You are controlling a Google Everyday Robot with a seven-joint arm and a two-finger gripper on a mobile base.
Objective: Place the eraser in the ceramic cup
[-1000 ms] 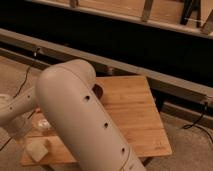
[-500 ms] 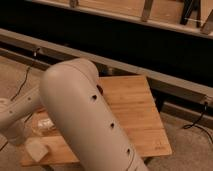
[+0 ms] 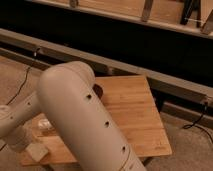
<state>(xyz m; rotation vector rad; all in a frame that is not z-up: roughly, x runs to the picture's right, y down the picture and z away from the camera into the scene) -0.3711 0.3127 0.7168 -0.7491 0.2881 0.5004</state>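
Observation:
The eraser (image 3: 36, 150) is a small pale block lying at the front left corner of the wooden table (image 3: 135, 115). My gripper (image 3: 21, 141) is at the far left, low over that corner, just left of and above the eraser. My big pale upper arm (image 3: 85, 125) fills the foreground and hides much of the table's left half. The ceramic cup is hidden from view.
A clear, pale bottle-like object (image 3: 44, 123) lies on the table beside my forearm. A sliver of a dark bowl (image 3: 98, 91) shows behind my arm. A long dark bench and metal rail (image 3: 150, 80) run behind the table, with cables on the floor.
My forearm and wrist have swung down and in toward the table's front left corner, closer to the eraser. The eraser has not moved.

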